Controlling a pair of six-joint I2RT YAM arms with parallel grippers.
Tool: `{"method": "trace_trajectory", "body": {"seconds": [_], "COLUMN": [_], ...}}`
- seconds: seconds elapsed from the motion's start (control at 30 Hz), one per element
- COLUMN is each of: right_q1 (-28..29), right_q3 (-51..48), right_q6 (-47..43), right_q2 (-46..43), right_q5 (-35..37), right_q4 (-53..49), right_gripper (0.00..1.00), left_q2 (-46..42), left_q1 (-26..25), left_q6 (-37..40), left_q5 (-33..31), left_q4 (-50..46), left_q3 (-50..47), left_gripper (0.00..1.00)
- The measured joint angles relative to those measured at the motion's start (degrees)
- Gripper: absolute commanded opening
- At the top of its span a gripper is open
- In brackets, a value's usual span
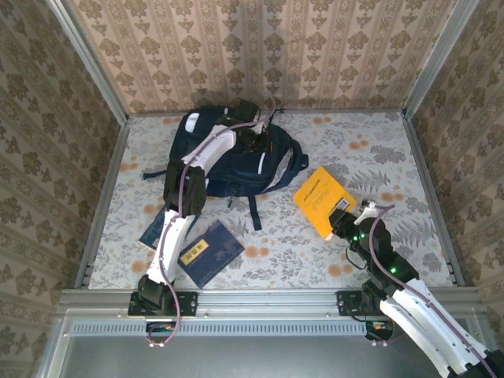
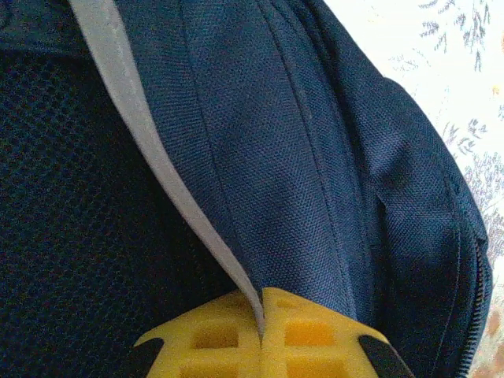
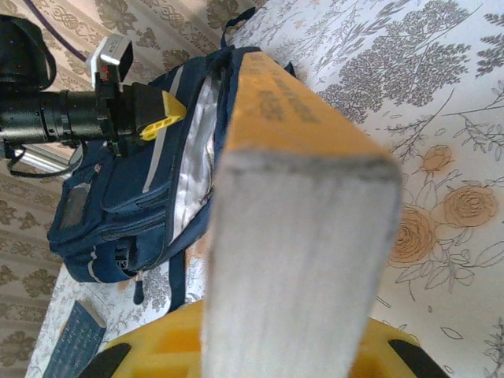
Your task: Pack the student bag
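The student bag (image 1: 228, 157) is a dark navy backpack lying at the back middle of the table. Its main opening gapes and shows silver lining (image 3: 193, 150). My left gripper (image 1: 253, 135) reaches over the bag, its yellow fingers shut on the white-trimmed edge of the bag's flap (image 2: 157, 150). The left gripper (image 2: 262, 319) pinches that fabric edge between closed fingertips. My right gripper (image 1: 346, 224) is shut on a thick yellow book (image 1: 323, 198), right of the bag. In the right wrist view the book (image 3: 299, 236) shows its grey page edge, pointing toward the bag (image 3: 118, 205) and the left gripper (image 3: 161, 114).
A dark blue book (image 1: 211, 252) with a gold label lies near the front edge. Another dark blue notebook (image 1: 153, 228) lies partly under the left arm, with a corner of it (image 3: 75, 346) in the right wrist view. Patterned walls close in the flowered table (image 1: 378, 150).
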Motion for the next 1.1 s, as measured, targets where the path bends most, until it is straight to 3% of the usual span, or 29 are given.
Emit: {"method": "trace_trajectory", "body": {"seconds": [0.23, 0.57, 0.87, 1.1], "right_q1": [-0.1, -0.1, -1.0, -4.2], "right_q3": [12.7, 26.8, 29.8, 24.2], "right_q6": [-7.6, -12.2, -6.3, 4.6], "right_q2": [2.1, 6.7, 11.0, 18.3], "right_q5": [3.6, 2.8, -8.7, -20.9], "right_q4": [-11.4, -22.7, -23.7, -8.6], "right_gripper": [0.00, 0.00, 0.00, 0.00], "left_q2": [-2.6, -18.9, -25.2, -25.2], "left_q1": [-2.9, -2.5, 5.6, 6.3], "left_q6": [5.2, 10.5, 10.5, 10.4], "left_q5": [-0.9, 0.2, 15.2, 21.0], "left_q4": [-5.5, -13.5, -13.4, -13.0], "left_q3": [-0.1, -3.0, -5.4, -5.4], "left_gripper": [0.00, 0.00, 0.00, 0.00]}}
